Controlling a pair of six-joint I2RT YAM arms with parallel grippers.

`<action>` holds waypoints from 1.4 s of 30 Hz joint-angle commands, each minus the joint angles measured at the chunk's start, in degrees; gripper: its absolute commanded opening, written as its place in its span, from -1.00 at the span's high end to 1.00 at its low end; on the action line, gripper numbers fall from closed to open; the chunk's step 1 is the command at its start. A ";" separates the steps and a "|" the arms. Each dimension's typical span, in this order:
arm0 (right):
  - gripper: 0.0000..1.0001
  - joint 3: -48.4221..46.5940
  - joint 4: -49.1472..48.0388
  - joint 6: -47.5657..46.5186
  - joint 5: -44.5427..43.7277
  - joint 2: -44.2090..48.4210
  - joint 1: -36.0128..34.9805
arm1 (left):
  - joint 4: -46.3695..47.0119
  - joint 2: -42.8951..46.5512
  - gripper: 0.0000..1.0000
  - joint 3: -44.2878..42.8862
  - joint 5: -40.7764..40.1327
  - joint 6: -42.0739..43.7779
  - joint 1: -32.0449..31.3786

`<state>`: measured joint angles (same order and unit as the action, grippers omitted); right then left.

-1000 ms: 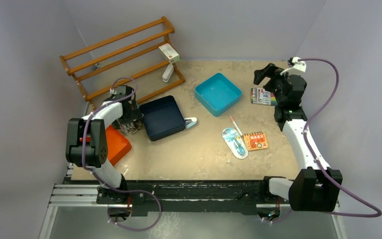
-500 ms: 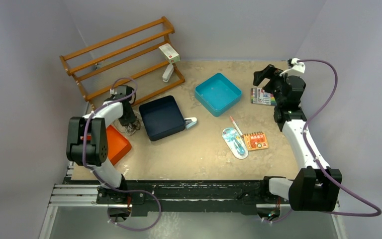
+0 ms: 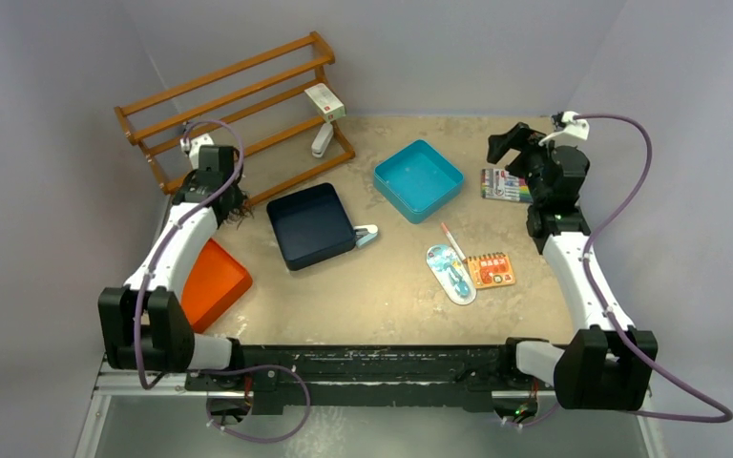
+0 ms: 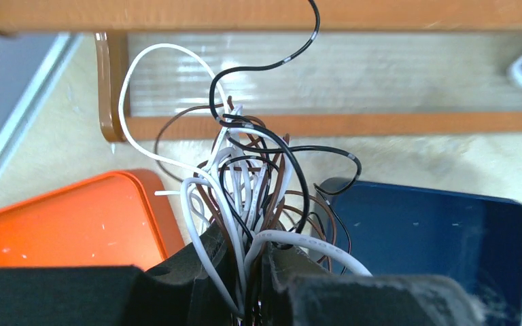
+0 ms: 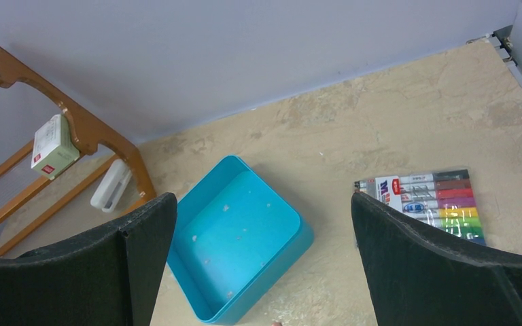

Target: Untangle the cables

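The cables (image 4: 251, 183) are a tangle of thin white, black and brown cords. They stick up out of my left gripper (image 4: 251, 285), which is shut on the bunch, with loops fanning out above the jaws. From above, the left gripper (image 3: 221, 197) hangs at the back left in front of the wooden rack (image 3: 239, 95), and the cables (image 3: 232, 206) show as a small dark clump under it. My right gripper (image 3: 501, 143) is raised at the back right. In its own view the right gripper (image 5: 262, 204) stands wide open with nothing between its fingers.
A navy tray (image 3: 311, 225) lies right of the left gripper and an orange tray (image 3: 215, 281) lies in front of it. A teal tray (image 3: 418, 179), a marker pack (image 3: 504, 185), a small notebook (image 3: 491, 270) and a pen case (image 3: 450, 275) sit mid-right.
My left gripper has shut on the cables and carried them up and back-left, from between the orange and navy trays toward the rack. The right arm has not moved.
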<state>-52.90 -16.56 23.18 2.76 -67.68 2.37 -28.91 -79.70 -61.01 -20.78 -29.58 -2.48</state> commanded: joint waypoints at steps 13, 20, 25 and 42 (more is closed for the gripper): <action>-0.99 0.45 -1.64 0.30 1.65 4.99 0.31 | -1.73 3.70 1.00 -15.58 -10.44 3.73 -32.72; -0.99 1.57 -1.42 0.94 1.29 6.64 0.35 | 6.55 1.81 1.00 -12.34 6.40 8.73 -43.71; -0.99 2.14 -1.29 1.20 1.41 6.62 0.28 | 6.97 -4.09 1.00 -12.85 12.43 12.27 -49.95; -0.99 4.79 -3.16 -0.02 5.12 5.40 0.30 | 16.98 -12.00 0.23 -2.82 15.42 12.75 -50.85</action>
<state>-49.10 -16.21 24.38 5.39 -62.37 2.37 -17.37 -92.55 -63.79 -4.47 -18.17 -53.58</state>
